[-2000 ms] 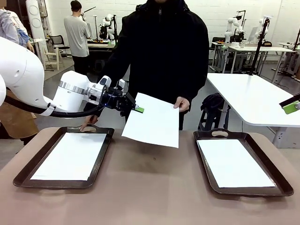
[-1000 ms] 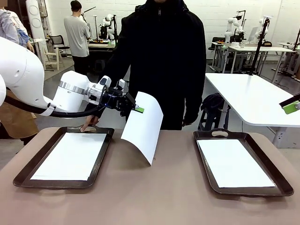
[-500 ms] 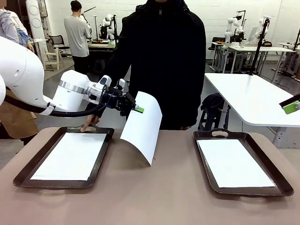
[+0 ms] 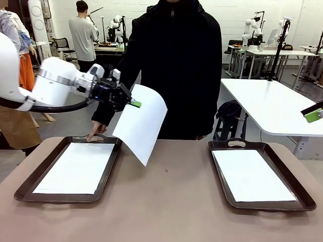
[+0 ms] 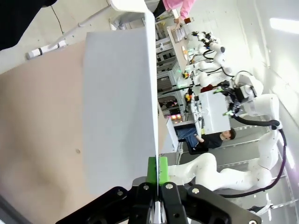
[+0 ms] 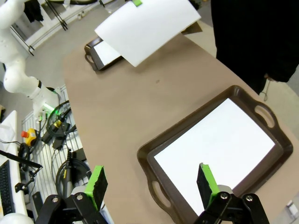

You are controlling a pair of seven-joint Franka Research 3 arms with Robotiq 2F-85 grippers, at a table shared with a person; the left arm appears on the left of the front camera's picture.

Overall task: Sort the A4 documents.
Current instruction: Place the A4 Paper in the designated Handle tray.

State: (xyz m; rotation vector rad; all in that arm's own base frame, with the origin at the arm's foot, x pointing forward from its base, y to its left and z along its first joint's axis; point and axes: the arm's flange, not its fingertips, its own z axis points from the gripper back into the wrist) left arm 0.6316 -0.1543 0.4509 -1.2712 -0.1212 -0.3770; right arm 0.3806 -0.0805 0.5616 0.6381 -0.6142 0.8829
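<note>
The left tool, clenched on 1 sheet hanging below it, should carry it left over the left tray and lower it flat before letting go.

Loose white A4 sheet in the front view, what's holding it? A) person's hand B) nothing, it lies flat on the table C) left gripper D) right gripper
C: the left gripper is shut on the white sheet's edge, and the sheet hangs curled above the brown table.
</note>
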